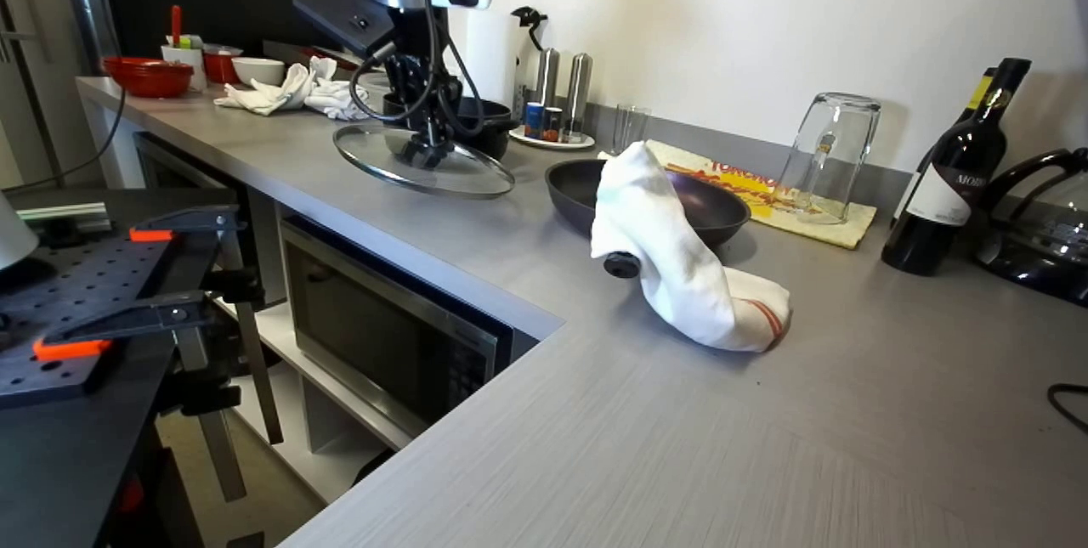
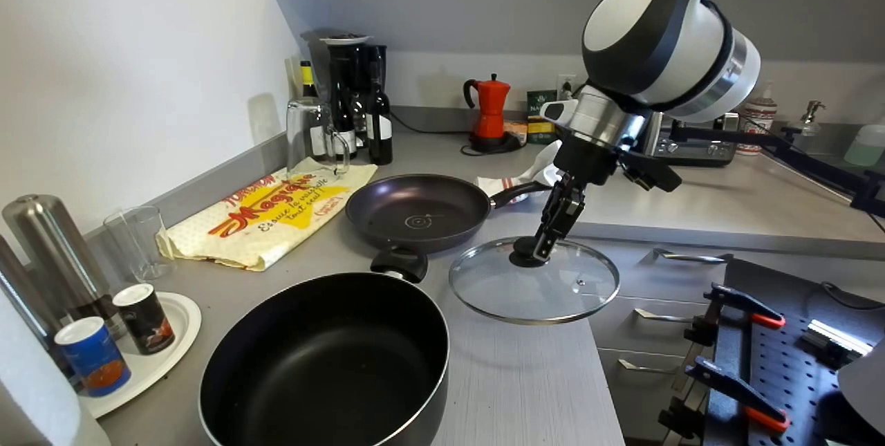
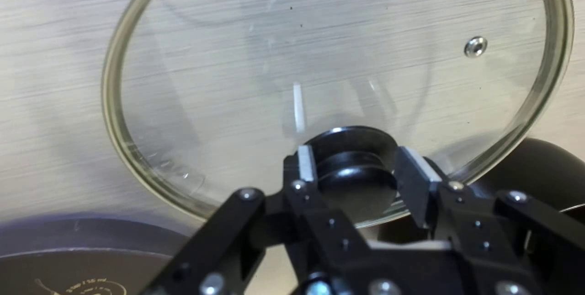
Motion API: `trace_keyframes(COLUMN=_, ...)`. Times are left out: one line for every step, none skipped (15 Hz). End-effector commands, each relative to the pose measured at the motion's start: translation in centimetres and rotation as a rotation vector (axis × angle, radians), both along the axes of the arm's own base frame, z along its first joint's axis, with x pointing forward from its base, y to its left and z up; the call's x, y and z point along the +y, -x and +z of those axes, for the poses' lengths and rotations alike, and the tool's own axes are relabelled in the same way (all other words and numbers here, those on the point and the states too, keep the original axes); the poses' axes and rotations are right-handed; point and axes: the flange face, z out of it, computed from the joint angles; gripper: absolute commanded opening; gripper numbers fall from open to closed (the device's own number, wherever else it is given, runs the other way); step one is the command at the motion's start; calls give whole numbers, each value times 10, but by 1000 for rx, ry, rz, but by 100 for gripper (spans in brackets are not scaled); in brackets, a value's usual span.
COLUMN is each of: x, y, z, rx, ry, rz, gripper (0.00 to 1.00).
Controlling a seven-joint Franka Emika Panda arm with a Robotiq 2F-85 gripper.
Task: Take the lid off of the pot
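1. While the fingers [image 3: 416, 185] clasp its knob [image 2: 529, 252], the lid [image 2: 539, 294] hangs tilted beside the uncovered pot [image 2: 325, 363].
2. Open bench [image 2: 511, 380] stretches between the pot's rim and the front edge.

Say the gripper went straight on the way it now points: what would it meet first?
The lid it holds: the gripper has its jaws around the knob, glass just ahead. Past that, probably the countertop, seen through the glass in the wrist view; how far below is unclear.
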Motion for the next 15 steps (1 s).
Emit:
trace_keyframes(x=4, y=-17, z=-15, rx=-8, ry=4, rz=7, gripper=23)
trace_keyframes(x=6, y=-21, z=-22, rx=4, ry=5, rz=11, gripper=23)
trace_keyframes(x=7, y=-23, z=-27, rx=14, ry=5, rz=15, gripper=23)
trace_keyframes(x=8, y=-27, z=-33, rx=25, ry=7, rz=22, gripper=23)
trace_keyframes(x=9, y=-30, z=-38, rx=32, ry=9, rz=26, gripper=23)
trace_keyframes(x=11, y=-33, z=-43, rx=41, ry=10, rz=30, gripper=23)
trace_keyframes(x=12, y=-35, z=-47, rx=48, ry=10, rz=34, gripper=23)
trace_keyframes(x=14, y=-38, z=-51, rx=54, ry=11, rz=38, gripper=23)
trace_keyframes(x=15, y=-40, z=-54, rx=57, ry=11, rz=41, gripper=23)
trace_keyframes(x=16, y=-43, z=-57, rx=62, ry=11, rz=43, gripper=23)
trace_keyframes(x=17, y=-45, z=-58, rx=62, ry=10, rz=45, gripper=23)
trace_keyframes(x=18, y=-47, z=-58, rx=60, ry=9, rz=45, gripper=23)
trace_keyframes(x=18, y=-49, z=-57, rx=57, ry=7, rz=45, gripper=23)
trace_keyframes(x=18, y=-50, z=-57, rx=54, ry=6, rz=45, gripper=23)
trace_keyframes(x=18, y=-51, z=-56, rx=53, ry=5, rz=46, gripper=23)
